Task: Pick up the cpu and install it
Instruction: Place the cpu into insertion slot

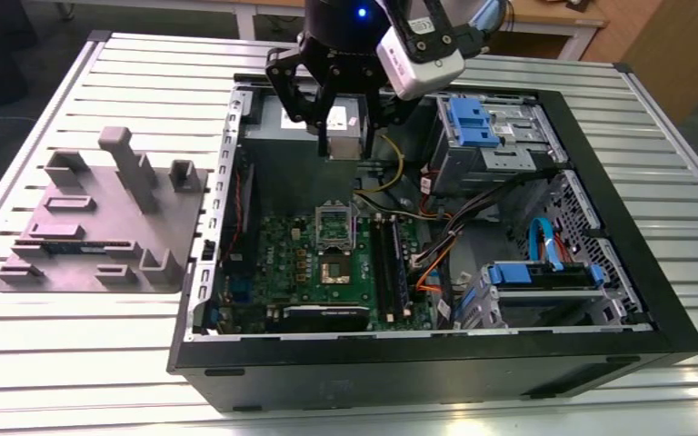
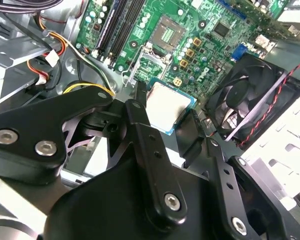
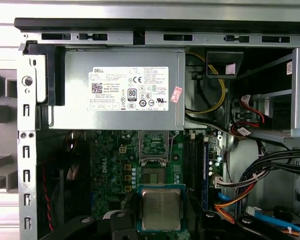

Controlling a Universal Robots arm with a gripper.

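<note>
My gripper (image 1: 344, 136) hangs over the back of the open computer case (image 1: 640, 272), shut on the cpu (image 1: 344, 124). The cpu (image 2: 166, 104) is a small square chip with a silvery metal top, clamped by its edges between the black fingers (image 2: 140, 107). In the first wrist view the cpu (image 3: 161, 209) sits level, its metal face toward the camera. Below it lies the green motherboard (image 1: 288, 263) with the square metal-framed socket (image 1: 334, 268), whose retaining frame (image 3: 153, 145) is swung open. The socket (image 3: 153, 176) (image 2: 169, 31) holds nothing, and the chip is apart from it.
A grey moulded tray (image 1: 94, 227) lies on the slatted table at the exterior view's left. Inside the case are the grey power supply (image 3: 120, 90), a black fan (image 2: 250, 100), memory slots (image 1: 385, 254), blue-handled drive bays (image 1: 483, 127) and loose cables (image 1: 446, 236).
</note>
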